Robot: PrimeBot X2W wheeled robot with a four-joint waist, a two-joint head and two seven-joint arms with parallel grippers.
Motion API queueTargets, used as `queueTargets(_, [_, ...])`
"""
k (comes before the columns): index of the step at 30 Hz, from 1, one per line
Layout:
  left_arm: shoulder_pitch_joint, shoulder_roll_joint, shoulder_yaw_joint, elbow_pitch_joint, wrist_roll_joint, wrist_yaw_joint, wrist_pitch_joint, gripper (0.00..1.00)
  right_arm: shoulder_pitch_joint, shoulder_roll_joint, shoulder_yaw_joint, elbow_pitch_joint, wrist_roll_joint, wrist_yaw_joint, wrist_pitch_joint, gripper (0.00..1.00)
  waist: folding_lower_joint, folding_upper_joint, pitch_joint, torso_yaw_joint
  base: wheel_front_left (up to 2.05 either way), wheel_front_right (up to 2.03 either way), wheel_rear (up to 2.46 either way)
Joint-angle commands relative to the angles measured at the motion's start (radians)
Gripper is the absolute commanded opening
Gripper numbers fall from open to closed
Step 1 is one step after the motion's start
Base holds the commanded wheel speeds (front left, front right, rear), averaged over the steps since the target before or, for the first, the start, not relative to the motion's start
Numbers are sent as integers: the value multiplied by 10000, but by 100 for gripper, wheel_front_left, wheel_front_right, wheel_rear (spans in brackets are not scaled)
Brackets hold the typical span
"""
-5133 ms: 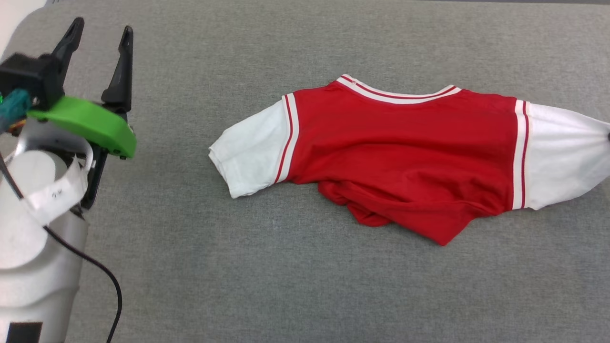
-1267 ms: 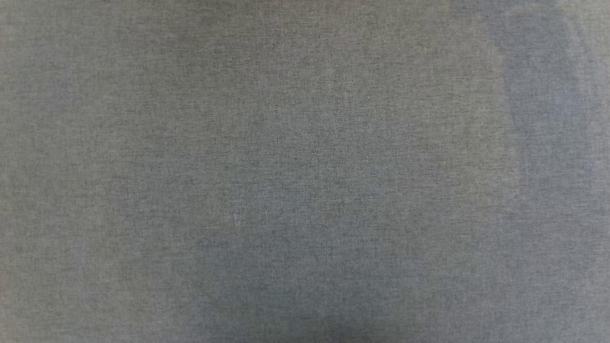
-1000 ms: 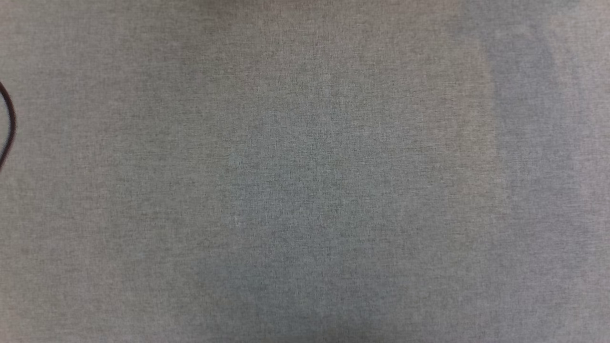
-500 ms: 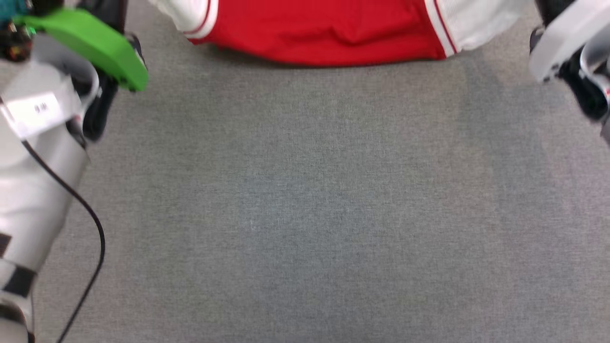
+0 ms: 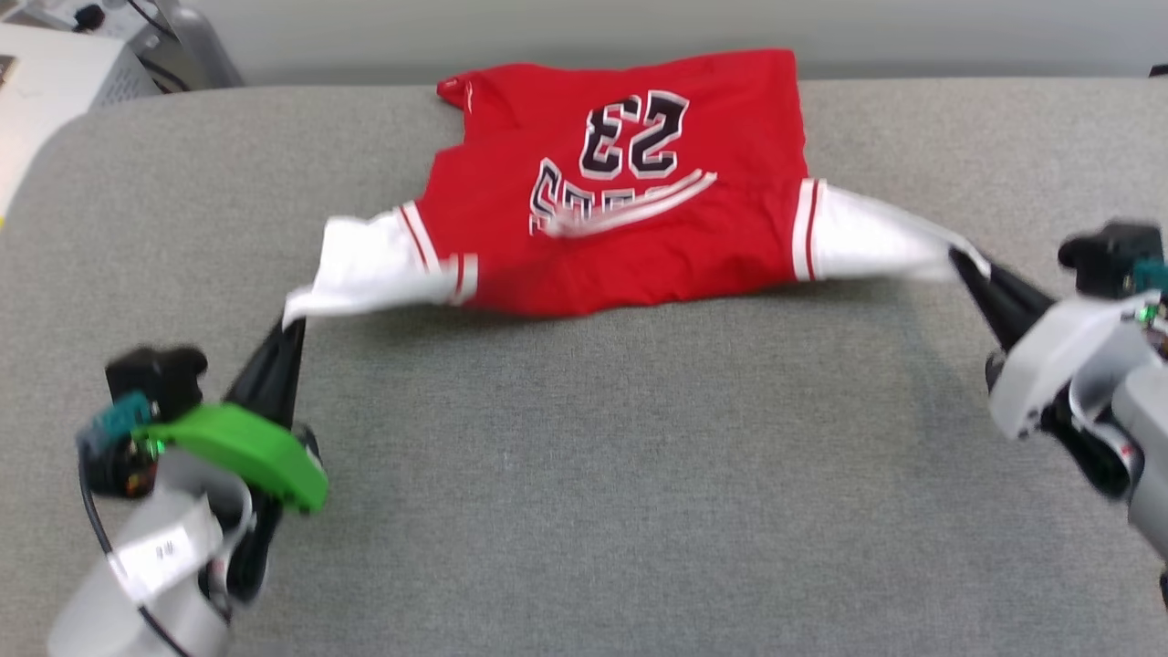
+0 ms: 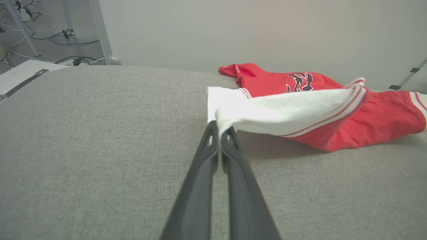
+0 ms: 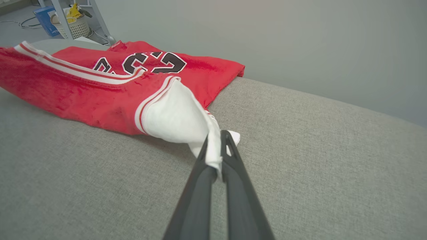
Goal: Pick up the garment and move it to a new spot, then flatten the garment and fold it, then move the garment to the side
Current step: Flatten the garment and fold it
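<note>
jaws gripping garment (image 5: 639,265), now flipped, print (image 5: 634,137) facing up

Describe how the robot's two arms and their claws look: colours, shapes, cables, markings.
Left claw: two long, tapering dark fingers mounted under a bright green cover, next to a teal part. Its pale grey forearm carries a white label and a thin black cable. Right claw: the same dark fingers on a pale grey housing, with a black block beside it.
</note>
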Motion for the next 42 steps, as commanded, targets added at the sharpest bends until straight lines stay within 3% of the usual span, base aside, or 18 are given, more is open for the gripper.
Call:
queueTargets(1, [543, -68, 169, -134, 86, 70, -57, 0, 503, -99, -103, -131, -9, -7, -89, 0, 1, 0, -590, 29, 0, 0, 0])
queueTargets(14, [4027, -825, 1505, -987, 616, 353, -58, 0, 4987, -762, -2309, -1227, -578, -7, -91, 0, 1, 0, -1504, 298, 0, 0, 0])
queueTargets(22, [5254, -882, 1653, -1066, 934, 383, -58, 0, 7718, -517, -4092, -1786, -1084, -7, -91, 0, 1, 0, -1633, 481, 0, 0, 0])
queueTargets(29, [5344, -995, 1540, -1076, 1019, 311, -58, 0, 8700, -218, -5129, -2351, -1476, -7, 410, 0, 1, 0, -1591, 541, 0, 0, 0])
queueTargets(30, [5311, -1017, 1499, -1099, 1079, 323, -58, 0, 8730, -179, -5246, -2443, -1601, -7, 555, 14, 1, 0, -1574, 550, 0, 0, 0])
queueTargets(31, [5283, -1036, 1472, -1119, 1123, 338, -58, 0, 8725, -152, -5360, -2510, -1718, -7, 651, 44, 1, 0, -1556, 551, 0, 0, 0])
queueTargets(32, [5246, -1066, 1443, -1148, 1165, 357, -58, 0, 8700, -125, -5477, -2608, -1896, -7, 769, 100, 1, 0, -1532, 552, 0, 0, 0])
queueTargets(37, [5067, -1251, 1237, -1333, 1320, 446, -57, 0, 8475, -104, -6207, -3220, -2483, -7, 1106, 100, 1, 0, -1408, 627, 0, 0, 0])
queueTargets(42, [4867, -1421, 1161, -1778, 1518, 668, -57, 0, 7790, -413, -7816, -4641, -2750, -7, 1367, 100, 1, 0, -1146, 777, 0, 0, 0])
